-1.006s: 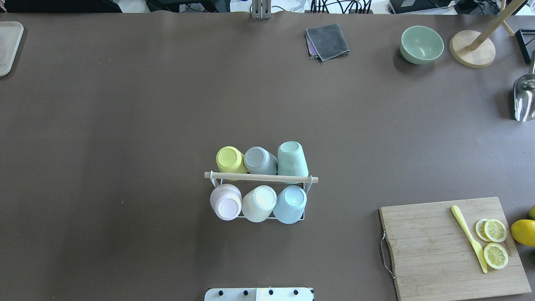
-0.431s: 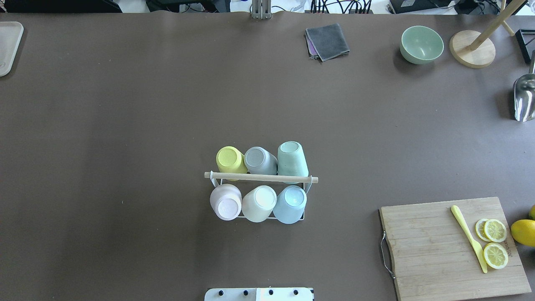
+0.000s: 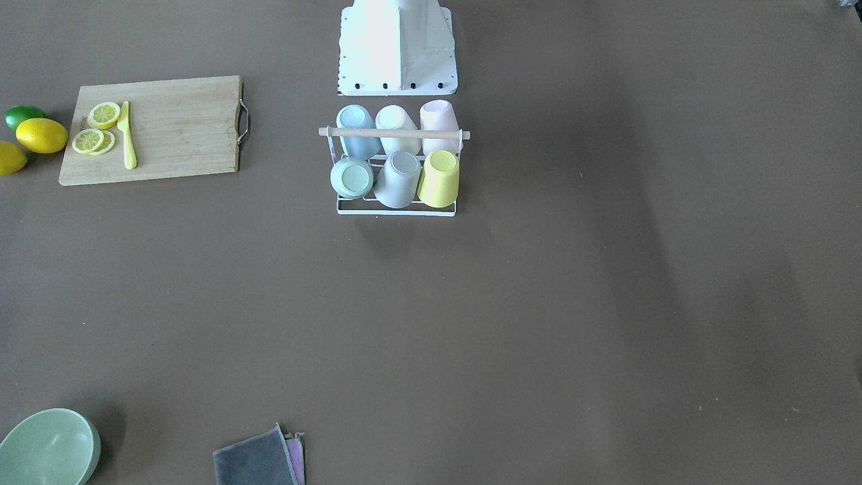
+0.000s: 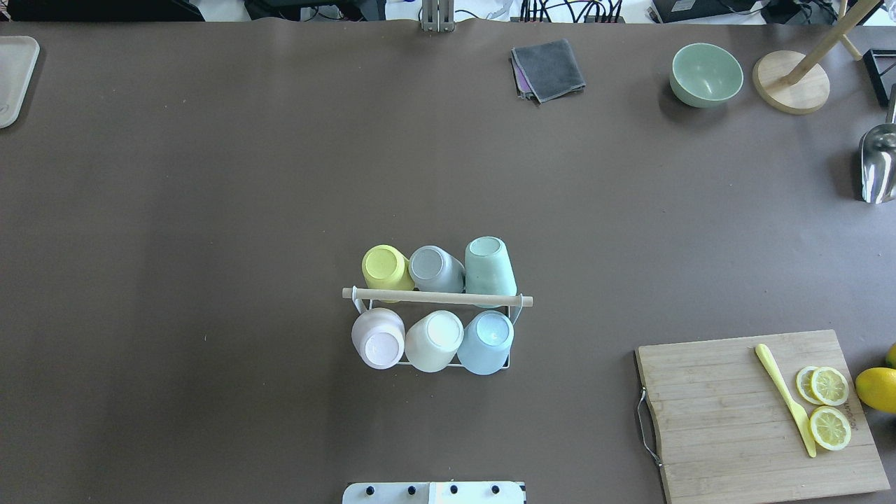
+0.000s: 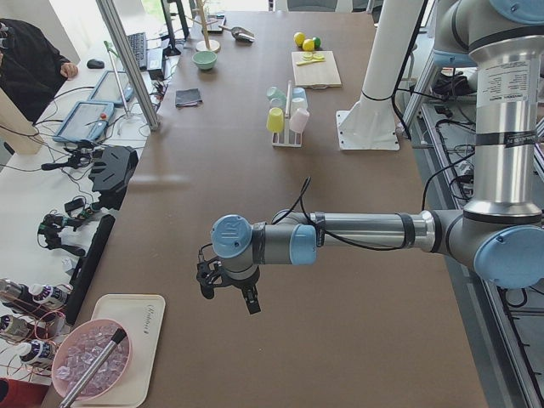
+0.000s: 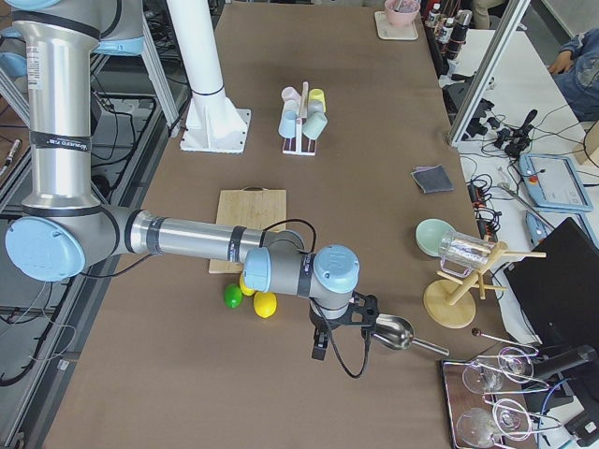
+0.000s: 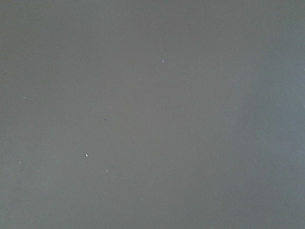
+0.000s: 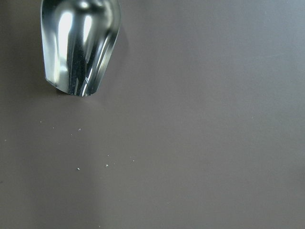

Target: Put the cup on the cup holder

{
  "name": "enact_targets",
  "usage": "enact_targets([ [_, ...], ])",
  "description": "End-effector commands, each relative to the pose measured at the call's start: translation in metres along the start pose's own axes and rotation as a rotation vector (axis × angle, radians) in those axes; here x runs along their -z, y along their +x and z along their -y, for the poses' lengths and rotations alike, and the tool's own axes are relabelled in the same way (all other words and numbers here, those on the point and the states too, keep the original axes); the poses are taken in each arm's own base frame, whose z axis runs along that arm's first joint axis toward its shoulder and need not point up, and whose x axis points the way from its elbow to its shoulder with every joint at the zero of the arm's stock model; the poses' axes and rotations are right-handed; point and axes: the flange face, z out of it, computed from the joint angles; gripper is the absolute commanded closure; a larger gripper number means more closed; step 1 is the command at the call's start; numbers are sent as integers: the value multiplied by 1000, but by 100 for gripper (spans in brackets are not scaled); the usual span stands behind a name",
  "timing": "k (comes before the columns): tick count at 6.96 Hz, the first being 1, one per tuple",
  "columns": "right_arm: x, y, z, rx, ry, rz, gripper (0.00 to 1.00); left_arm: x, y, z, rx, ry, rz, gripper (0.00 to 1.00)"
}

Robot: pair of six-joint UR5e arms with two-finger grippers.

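The cup holder (image 4: 437,297), a white wire rack with a wooden rod on top, stands at the table's middle near the robot base; it also shows in the front view (image 3: 394,133). Several pastel cups sit upside down on it, among them a yellow cup (image 4: 385,267), a mint cup (image 4: 490,266) and a pink cup (image 4: 379,338). My left gripper (image 5: 228,293) hangs over bare table far to the left, shown only in the left side view. My right gripper (image 6: 323,344) hangs far to the right beside a metal scoop (image 6: 393,330). Both are open.
A wooden cutting board (image 4: 728,420) with lemon slices and a yellow knife lies near right. A green bowl (image 4: 705,73), a grey cloth (image 4: 549,68), a wooden stand (image 4: 791,80) and the scoop (image 4: 877,164) are far right. A white tray (image 4: 12,77) is far left.
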Motion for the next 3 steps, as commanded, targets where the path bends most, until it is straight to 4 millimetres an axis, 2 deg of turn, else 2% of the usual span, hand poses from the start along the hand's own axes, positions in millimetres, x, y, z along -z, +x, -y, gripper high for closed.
enact_targets([
  [1,1,0,0,1,1,0,0,1,1,0,-3,2,-2,1],
  [3,1,-1,0,1,1,1,0,-2,-2,1,3,-4,1,1],
])
